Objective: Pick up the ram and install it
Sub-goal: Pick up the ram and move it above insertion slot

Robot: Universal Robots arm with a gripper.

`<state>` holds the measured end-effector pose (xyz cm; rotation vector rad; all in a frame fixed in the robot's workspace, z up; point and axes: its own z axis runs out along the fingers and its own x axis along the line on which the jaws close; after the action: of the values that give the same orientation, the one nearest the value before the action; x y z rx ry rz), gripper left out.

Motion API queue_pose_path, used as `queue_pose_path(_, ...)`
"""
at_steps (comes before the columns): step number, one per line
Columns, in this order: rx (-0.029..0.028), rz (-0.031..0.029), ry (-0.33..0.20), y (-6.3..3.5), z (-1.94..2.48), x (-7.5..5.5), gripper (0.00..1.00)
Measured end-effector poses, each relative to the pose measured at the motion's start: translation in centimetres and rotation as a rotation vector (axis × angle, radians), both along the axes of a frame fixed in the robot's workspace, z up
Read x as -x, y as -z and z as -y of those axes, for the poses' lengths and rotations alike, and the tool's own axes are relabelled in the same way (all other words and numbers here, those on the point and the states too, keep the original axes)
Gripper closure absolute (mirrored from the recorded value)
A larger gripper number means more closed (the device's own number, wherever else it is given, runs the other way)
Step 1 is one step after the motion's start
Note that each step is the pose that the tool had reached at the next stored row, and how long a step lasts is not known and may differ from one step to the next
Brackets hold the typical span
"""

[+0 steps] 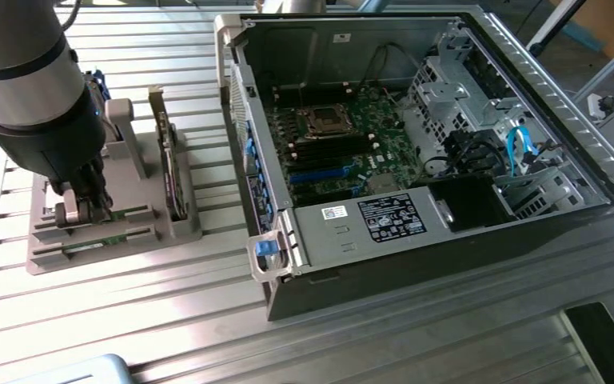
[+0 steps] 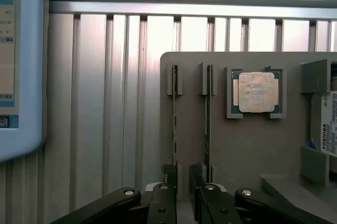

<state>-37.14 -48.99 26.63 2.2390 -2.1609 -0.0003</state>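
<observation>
1. The gripper is hanging low over a gray holder.
2. The holder is sitting on the ribbed metal table, at the exterior view's left of the open computer case.
3. The two black fingers are standing apart with a gap between them, and they are not squeezing anything.
4. The ram is standing on its thin edge in a slot of the holder.
5. Its near end is running right up to one finger, but I cannot tell if they are touching.
6. A second thin stick is standing in the next slot, just beside the other finger.
7. A square silver chip is lying in a pocket near the sticks.
8. A hard drive with a white label is sitting past the chip.
9. A tall card is standing upright in the holder too.
</observation>
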Motion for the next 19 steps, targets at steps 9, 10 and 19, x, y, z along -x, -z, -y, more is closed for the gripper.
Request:
queue_pose_path(9, 0.0, 0.0, 0.0, 1.04, 0.36, 0.0, 0.75)
queue_pose_path(10, -0.0001, 0.0001, 0.0, 1.16, 0.39, 0.0, 0.75)
queue_pose_path(19, -0.0001, 0.0, 0.0, 2.16, 0.67, 0.0, 0.75)
